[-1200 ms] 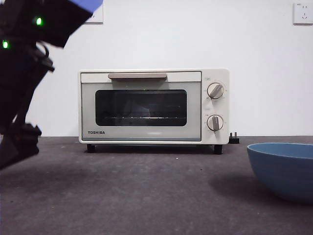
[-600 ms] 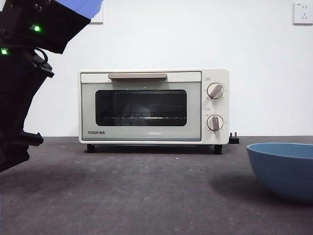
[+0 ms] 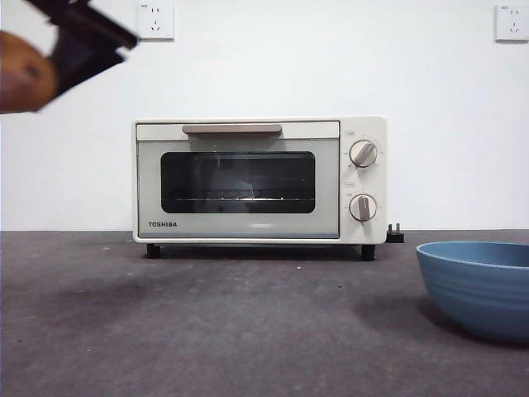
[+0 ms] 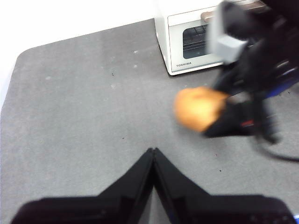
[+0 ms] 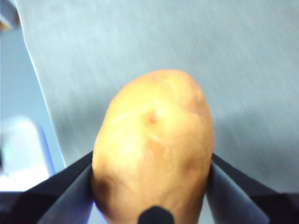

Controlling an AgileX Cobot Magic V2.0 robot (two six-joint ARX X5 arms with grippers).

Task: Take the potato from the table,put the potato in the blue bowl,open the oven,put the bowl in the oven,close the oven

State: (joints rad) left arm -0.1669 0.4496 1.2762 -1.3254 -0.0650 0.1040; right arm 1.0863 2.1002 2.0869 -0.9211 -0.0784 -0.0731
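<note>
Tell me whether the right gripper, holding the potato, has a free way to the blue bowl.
Probably yes: the right gripper holds the potato high above the table, and nothing stands between it and the open blue bowl.

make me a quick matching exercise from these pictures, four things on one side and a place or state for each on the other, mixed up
Things:
1. potato
2. blue bowl
3. oven
4. left gripper

States:
A. door shut, at the back of the table
B. jaws shut, holding nothing
C. clamped in the right gripper, off the table
D. empty as far as visible, standing on the table

Pairs: 1-C, 2-D, 3-A, 4-B
</note>
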